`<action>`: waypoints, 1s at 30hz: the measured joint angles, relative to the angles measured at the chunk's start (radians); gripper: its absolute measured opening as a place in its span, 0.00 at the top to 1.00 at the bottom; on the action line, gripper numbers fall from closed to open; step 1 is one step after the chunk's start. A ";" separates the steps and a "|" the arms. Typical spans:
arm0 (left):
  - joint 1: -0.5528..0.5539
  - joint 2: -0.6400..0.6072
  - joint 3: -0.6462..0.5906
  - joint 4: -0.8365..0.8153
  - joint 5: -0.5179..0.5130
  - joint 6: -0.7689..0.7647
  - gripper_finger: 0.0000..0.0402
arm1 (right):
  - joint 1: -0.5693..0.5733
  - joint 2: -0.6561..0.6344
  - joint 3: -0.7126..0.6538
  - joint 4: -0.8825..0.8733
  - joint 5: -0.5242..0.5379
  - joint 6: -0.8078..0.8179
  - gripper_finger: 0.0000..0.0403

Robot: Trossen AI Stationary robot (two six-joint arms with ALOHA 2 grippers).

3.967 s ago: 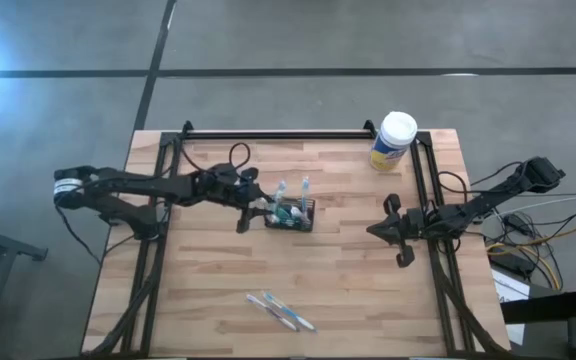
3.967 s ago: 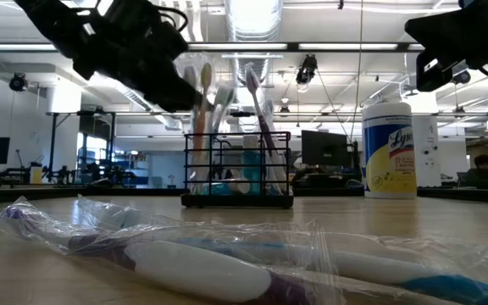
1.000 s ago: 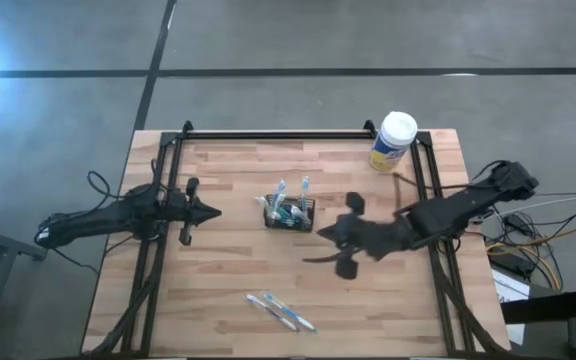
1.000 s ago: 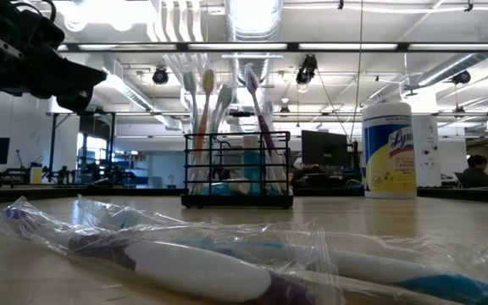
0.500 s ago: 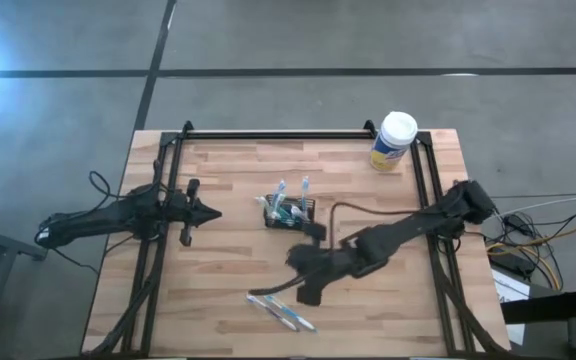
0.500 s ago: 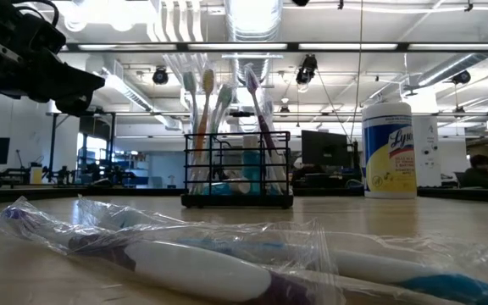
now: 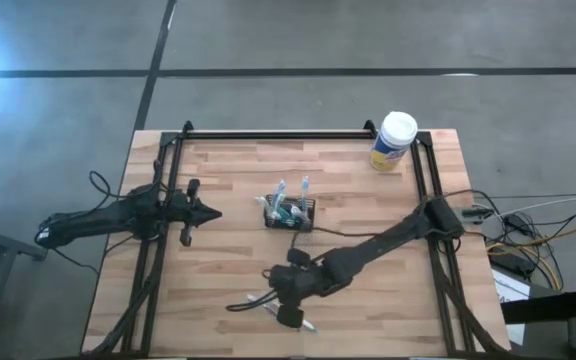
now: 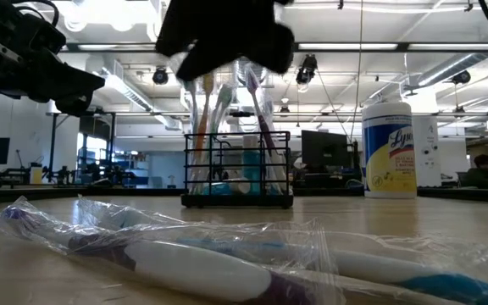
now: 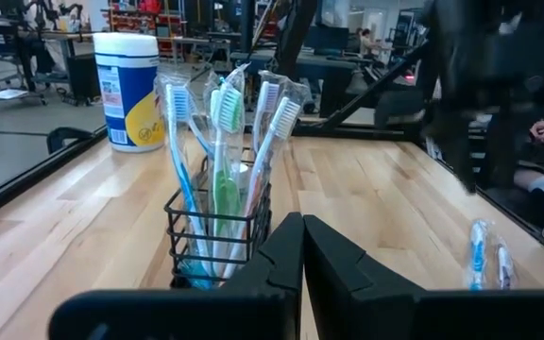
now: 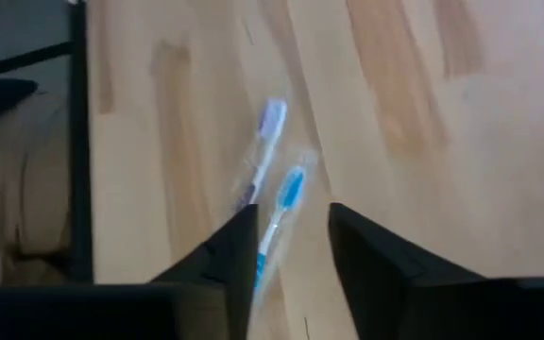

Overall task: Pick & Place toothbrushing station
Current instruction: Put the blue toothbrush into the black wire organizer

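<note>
The toothbrushing station (image 7: pixel 290 212), a small black wire holder with several wrapped toothbrushes upright in it, stands mid-table (image 8: pixel 238 174) (image 9: pixel 217 236). Two wrapped toothbrushes (image 7: pixel 286 315) lie flat near the table's near edge, one purple (image 10: pixel 261 151) and one blue (image 10: pixel 283 208). My right gripper (image 7: pixel 276 302) (image 10: pixel 293 247) hangs open above them, slanting down, touching nothing; it shows dark at the top of the low view (image 8: pixel 223 38). My left gripper (image 7: pixel 213 212) (image 9: pixel 302 241) waits shut, left of the holder.
A white-lidded, yellow-labelled wipes canister (image 7: pixel 394 140) stands at the table's far right corner. Black frame rails (image 7: pixel 160 240) (image 7: pixel 420 175) run along the left and right sides. Bare wood lies between the holder and the loose toothbrushes.
My right gripper has swept from the table's middle right toward the near edge and leftward, sinking and tipping further down, until it is over the two loose toothbrushes. It has moved from the top right to the top middle of the low view. The holder and the toothbrushes have stayed put.
</note>
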 joint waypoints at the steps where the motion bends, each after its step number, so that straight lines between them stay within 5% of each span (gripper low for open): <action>1: 0.000 0.000 0.000 0.000 0.000 0.000 0.97 | -0.001 0.016 0.001 0.001 -0.009 0.014 0.66; 9: 0.000 0.001 0.000 0.000 0.010 -0.001 0.97 | 0.006 0.082 -0.002 -0.024 -0.074 0.164 0.50; 30: 0.000 0.002 -0.002 0.003 0.046 -0.011 0.97 | 0.025 0.214 0.014 -0.062 -0.062 0.242 0.52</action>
